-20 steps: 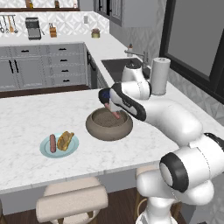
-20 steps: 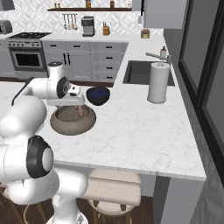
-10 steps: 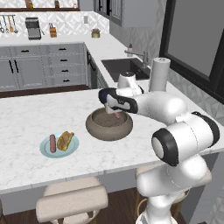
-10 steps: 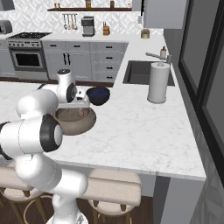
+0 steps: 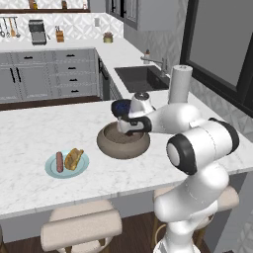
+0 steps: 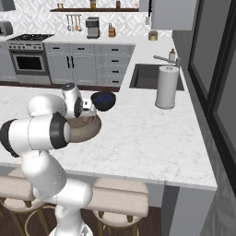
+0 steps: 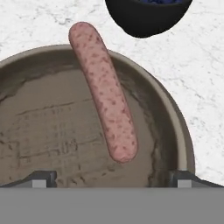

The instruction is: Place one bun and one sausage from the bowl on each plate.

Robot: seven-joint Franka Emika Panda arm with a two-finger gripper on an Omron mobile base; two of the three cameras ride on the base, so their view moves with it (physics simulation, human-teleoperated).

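The white marble table [image 5: 29, 143] carries everything here. The arm [image 5: 197, 143] rises at the near right in the left base view, bends at its big elbow and reaches left, its hand tipped down over the wide stone-like bowl [image 5: 123, 143]. The claw [image 7: 111, 178] hangs just above the bowl's inside with its jaws spread fully apart, empty and touching nothing. In the hand view, a pink speckled sausage [image 7: 104, 89] leans against the bowl's wall, one end poking over the rim, the other on the floor of the bowl between the finger tips. Left of the bowl, nearer the table edge, the pale blue plate [image 5: 67, 164] holds a sausage and a bun. A dark blue bowl [image 6: 103, 100] sits just beyond the stone-like bowl.
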